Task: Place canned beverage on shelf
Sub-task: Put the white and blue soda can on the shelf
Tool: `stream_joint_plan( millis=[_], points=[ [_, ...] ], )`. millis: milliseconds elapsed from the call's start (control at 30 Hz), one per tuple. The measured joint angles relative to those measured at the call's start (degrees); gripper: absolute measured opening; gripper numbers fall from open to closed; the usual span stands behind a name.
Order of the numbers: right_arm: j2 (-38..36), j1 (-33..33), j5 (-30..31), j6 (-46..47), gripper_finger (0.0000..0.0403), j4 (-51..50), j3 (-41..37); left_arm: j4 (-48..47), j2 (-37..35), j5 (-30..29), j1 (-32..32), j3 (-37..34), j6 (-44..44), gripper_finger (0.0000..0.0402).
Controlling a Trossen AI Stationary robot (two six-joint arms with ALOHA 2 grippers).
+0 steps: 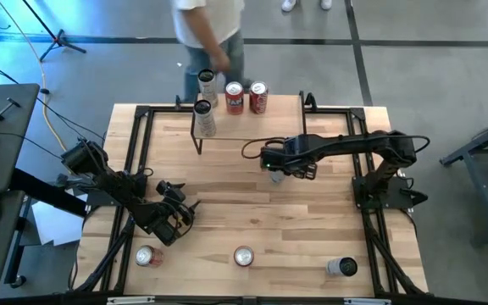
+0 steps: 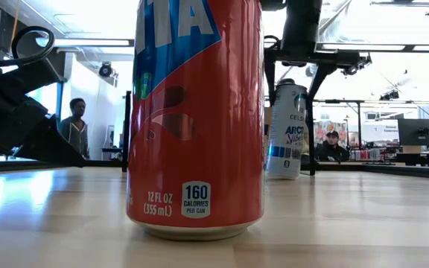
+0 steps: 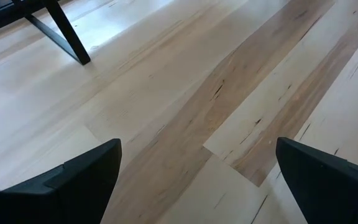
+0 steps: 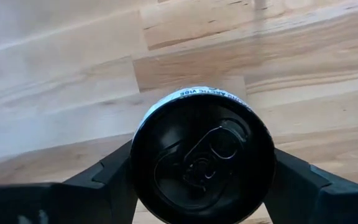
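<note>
The right tool (image 4: 201, 180) straddles a black-topped can (image 4: 202, 158) from above, fingers at its sides to lift it shelfward, while the left tool (image 1: 179, 210) waits wide open.

Red can (image 2: 196, 112), large letters: "TA", cut off by the picture's top edge
Red can, small print: "12 FL OZ (355 mL)"
Red can, calorie badge: "160 CALORIES PER CAN"
Pale can (image 2: 287, 130), side: "ARCTIC"; smaller print unreadable
Black-topped can (image 4: 202, 158), rim: "ARCTIC VIBE", partly readable

Three cans (image 1: 234, 95) crowding shelf (image 1: 252, 125) rear
</note>
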Motion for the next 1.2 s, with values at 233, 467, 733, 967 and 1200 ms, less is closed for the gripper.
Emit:
stream_joint_plan(
  millis=[233, 467, 733, 967, 1200],
  points=[
    [0.1, -0.3, -0.5, -1.9, 0.0258, -5.2, 2.4, 0.1, 0.0, 0.0, 0.0, 0.0, 0.0, 0.04],
    [0.2, -0.3, -0.3, -2.5, 0.0258, -5.6, 2.8, 0.2, 0.0, 0.0, 0.0, 0.0, 0.1, 0.04],
    [0.3, -0.1, -1.0, -3.0, 0.026, -5.4, 2.8, 0.2, 0.0, 0.0, 0.0, 0.0, 0.1, 0.04],
    [0.7, -0.1, -1.0, -3.3, 0.0274, -5.5, 2.8, 0.2, 0.0, 0.0, 0.0, 0.0, 0.1, 0.04],
    [2.8, -0.2, -0.7, -5.1, 0.0287, -5.4, 2.8, 0.2, 0.0, 0.0, 0.0, 0.0, 0.0, 0.04]
  ],
)
